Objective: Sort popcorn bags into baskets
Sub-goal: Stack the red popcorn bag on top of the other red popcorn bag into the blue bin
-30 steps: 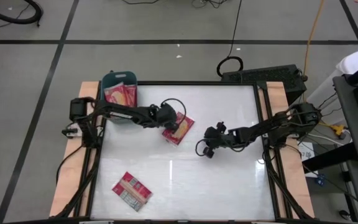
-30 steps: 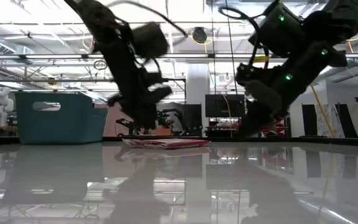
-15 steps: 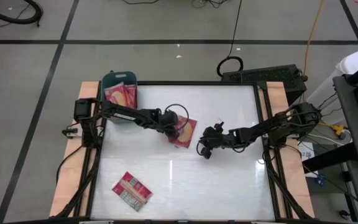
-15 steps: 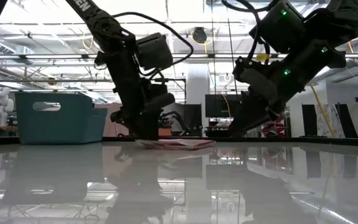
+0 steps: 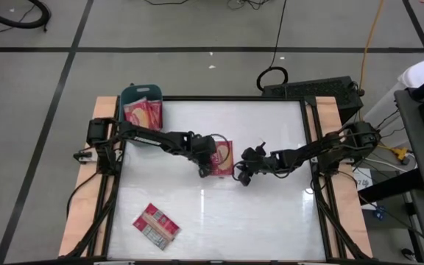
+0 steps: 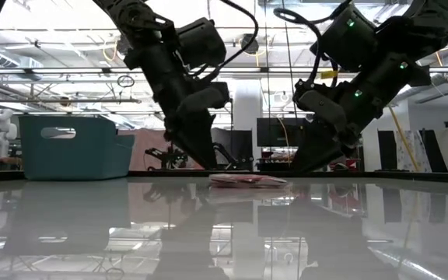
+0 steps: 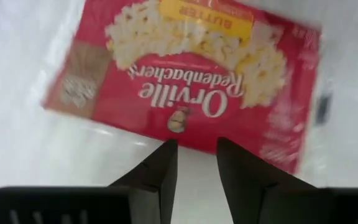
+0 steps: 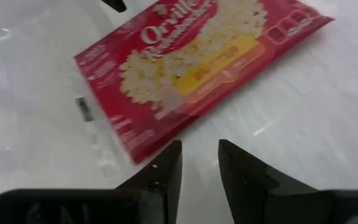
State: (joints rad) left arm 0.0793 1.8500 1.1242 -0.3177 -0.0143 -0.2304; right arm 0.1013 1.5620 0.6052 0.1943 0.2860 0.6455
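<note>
A red popcorn bag [image 5: 223,157] lies flat at the table's middle, its yellow picture face up [image 7: 185,56]. My left gripper [image 5: 205,169] stands at its left long edge, narrowly open, with its tips down at the table [image 6: 208,162]. My right gripper [image 5: 243,175] hovers just right of the bag, near its near corner [image 8: 135,152]. It is narrowly open with nothing between its fingers. The teal basket [image 5: 135,90] stands at the far left with red bags [image 5: 142,112] inside it. Another bag [image 5: 155,224] lies label up near the front left. My left gripper has its two fingertips [image 7: 169,149] right at the bag's long edge [image 7: 194,138], slanting down from the table's left. I cannot tell whether they touch the edge. The bag lies flat on the table.
Wooden side rails [image 5: 79,213] and a black frame edge the white table. Free table surface lies along the front right and the far right. Beyond the far right corner sits a dark box with cables [image 5: 311,90].
My left gripper has gone nearer and a little toward the table's right edge, and its wrist has rolled. The bag has slid rightward along the table with it and turned about. Its long sides now run near to far.
</note>
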